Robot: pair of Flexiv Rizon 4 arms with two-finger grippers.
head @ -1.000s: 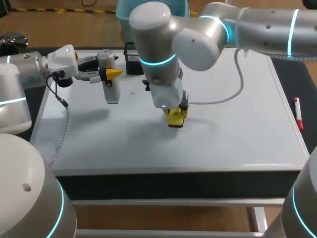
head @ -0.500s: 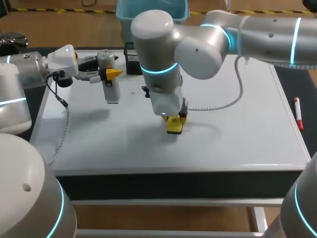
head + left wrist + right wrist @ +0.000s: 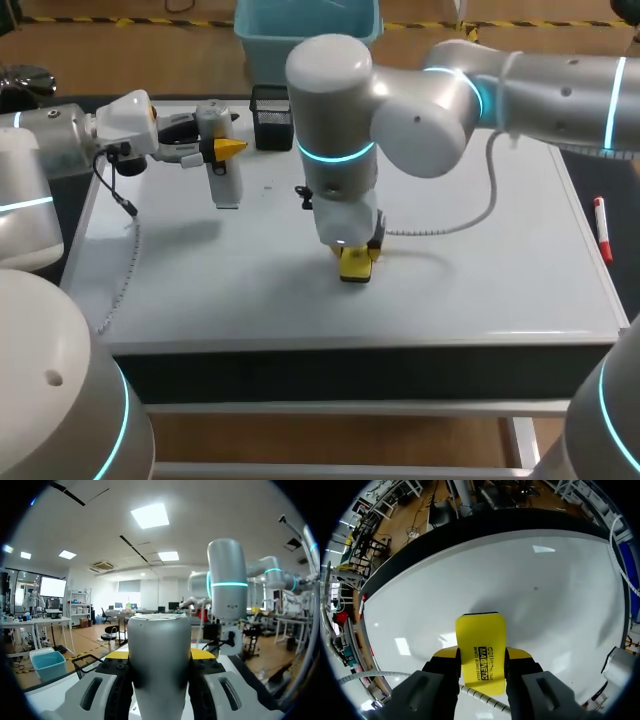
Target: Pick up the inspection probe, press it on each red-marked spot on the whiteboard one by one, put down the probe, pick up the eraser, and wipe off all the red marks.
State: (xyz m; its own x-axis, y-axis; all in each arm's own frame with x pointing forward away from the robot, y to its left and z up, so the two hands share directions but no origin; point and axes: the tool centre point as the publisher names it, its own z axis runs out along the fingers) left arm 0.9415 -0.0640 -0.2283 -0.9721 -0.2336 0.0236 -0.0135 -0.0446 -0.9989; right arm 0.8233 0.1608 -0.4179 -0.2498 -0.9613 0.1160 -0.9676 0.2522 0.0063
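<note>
The probe [image 3: 222,160], a grey-white cylinder, hangs upright over the whiteboard's [image 3: 480,270] far left part. My left gripper [image 3: 226,149] is shut on it. In the left wrist view the probe [image 3: 160,665] fills the gap between the fingers of that gripper [image 3: 160,655]. My right gripper [image 3: 357,256] points down at the board's middle, shut on the yellow eraser [image 3: 355,270], which rests on the board. In the right wrist view the eraser [image 3: 481,650] sits flat on the white surface [image 3: 530,580] in the right gripper [image 3: 481,655]. I see no red marks on the board.
A black holder [image 3: 270,116] stands at the board's far edge. A red marker pen [image 3: 601,228] lies on the dark table just off the board's right side. The right arm's coiled cable [image 3: 450,222] drapes over the board behind the eraser.
My right arm has slid the eraser a little toward the table's front edge. A faint mark beside the eraser one second ago still shows. The left arm has stayed still.
</note>
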